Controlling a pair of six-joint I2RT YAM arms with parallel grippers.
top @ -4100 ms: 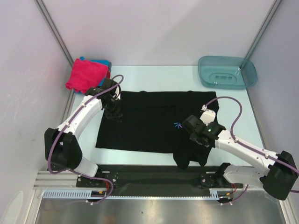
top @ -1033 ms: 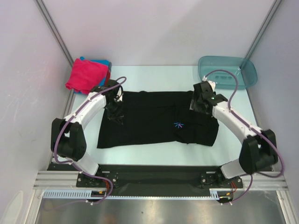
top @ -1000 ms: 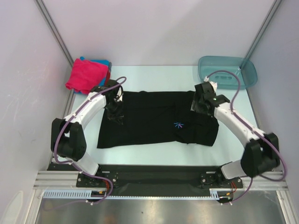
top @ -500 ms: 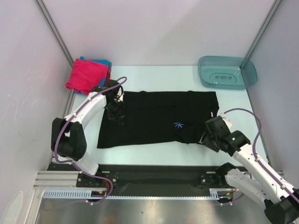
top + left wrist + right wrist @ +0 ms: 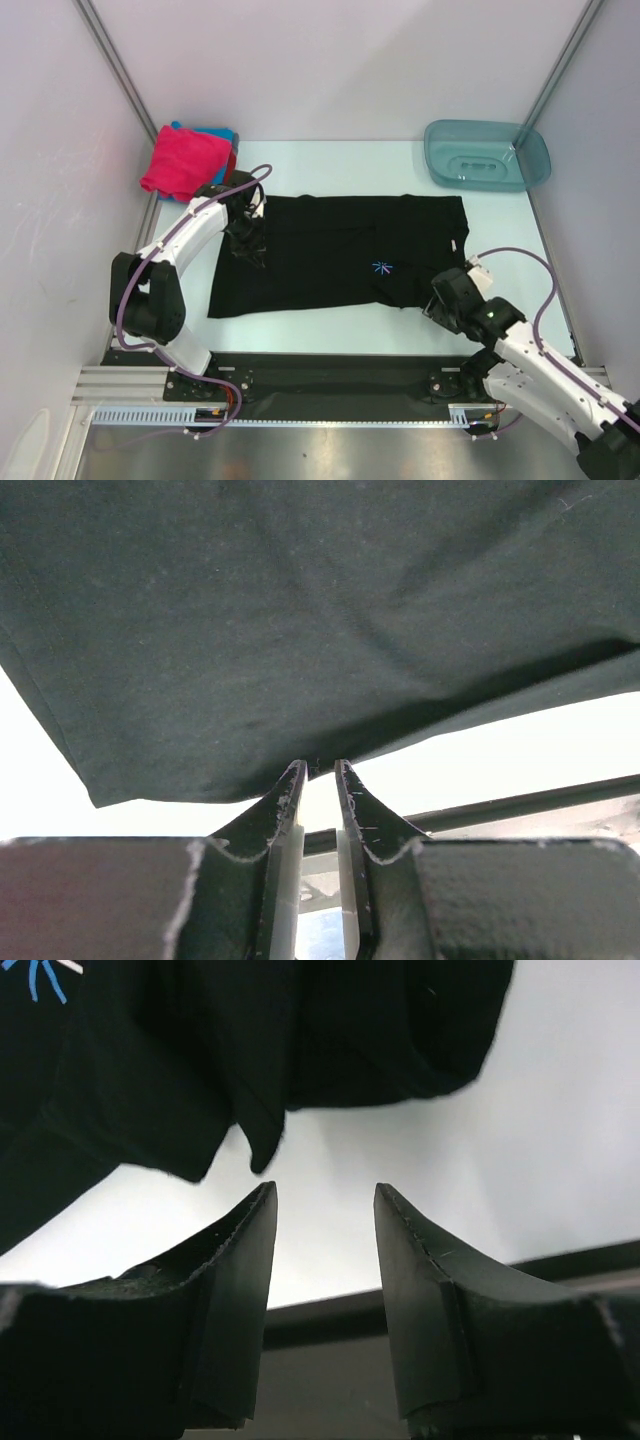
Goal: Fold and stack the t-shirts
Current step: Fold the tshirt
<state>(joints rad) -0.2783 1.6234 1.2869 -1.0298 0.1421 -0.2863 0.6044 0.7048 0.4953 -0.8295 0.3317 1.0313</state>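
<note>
Overhead picture of a pale bench (image 5: 330, 165); you see a large black t-shirt (image 5: 320, 250) lying spread across the middle, its small starburst print (image 5: 381, 267) facing up toward the right side; at the far left corner sits a folded magenta-pink t-shirt (image 5: 183, 160) with a blue t-shirt (image 5: 222, 134) showing beneath it; a teal basin (image 5: 432, 150) stands at the far right, well apart from the cloth.

By my reading you are early in the black shirt's fold; the right edge looks tucked in, giving a rough rectangle, but the cloth is wide and flat, so the main folds are left to do, and it is not yet on the pile at the corner.

Your left fingers (image 5: 285, 800) hover above the shirt's left part; your right fingers (image 5: 235, 1260) hover at its near right corner.

The overhead view gives the layout but hides both sets of tips; the left wrist view shows those fingers almost together, a thin bright slit between them, tips in the air above the dark cloth's near edge; no cloth is pinched; the right wrist view shows those fingers apart with nothing between them, a loose corner of black cloth lying just beyond the tips on bare bench.
</note>
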